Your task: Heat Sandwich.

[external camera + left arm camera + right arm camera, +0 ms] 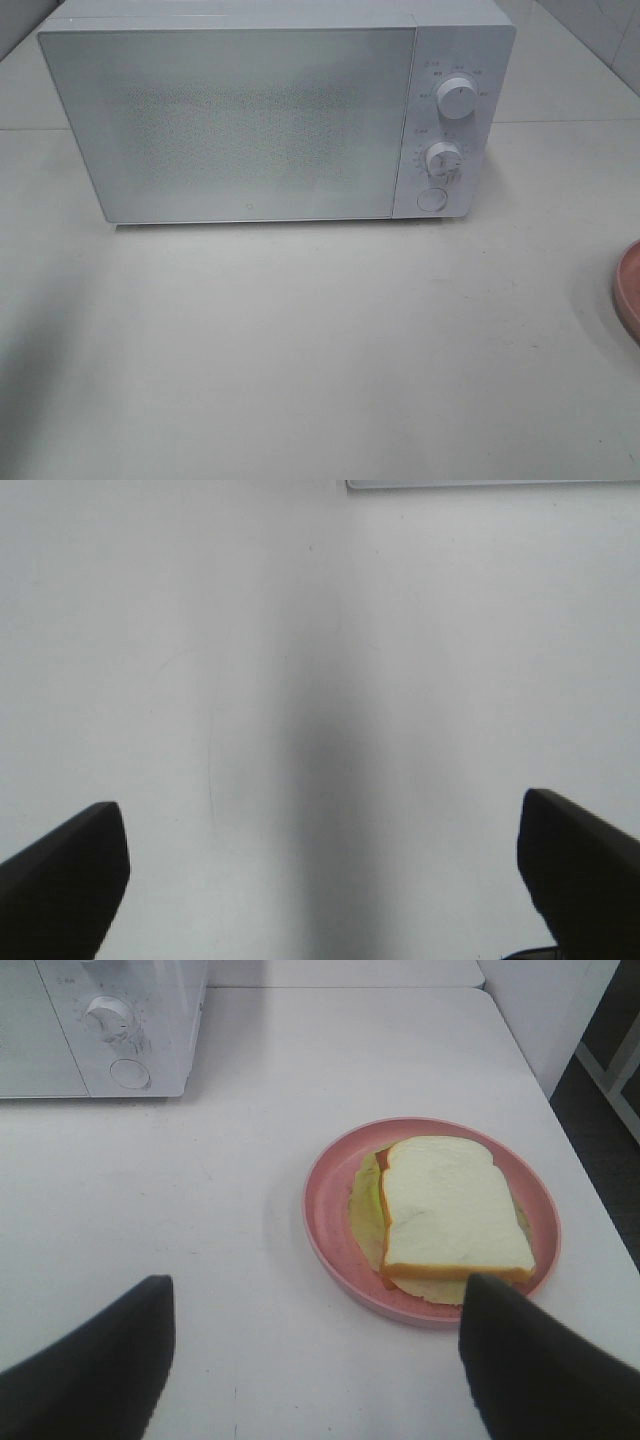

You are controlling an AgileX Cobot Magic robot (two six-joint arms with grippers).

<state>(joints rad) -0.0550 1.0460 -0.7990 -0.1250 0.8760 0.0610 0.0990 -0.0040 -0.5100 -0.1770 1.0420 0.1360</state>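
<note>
Sandwich on pink plate, white bench; microwave door closed. Left tool, right tool: agape, empty.

Exterior high: above the table, facing the microwave front.
Left wrist: close over bare table, perhaps microwave's edge.
Right wrist: near right edge; shares microwave, plate.

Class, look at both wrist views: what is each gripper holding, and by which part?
Nothing. The left gripper is open over bare table; the right gripper is open, short of the sandwich on its pink plate.
</note>
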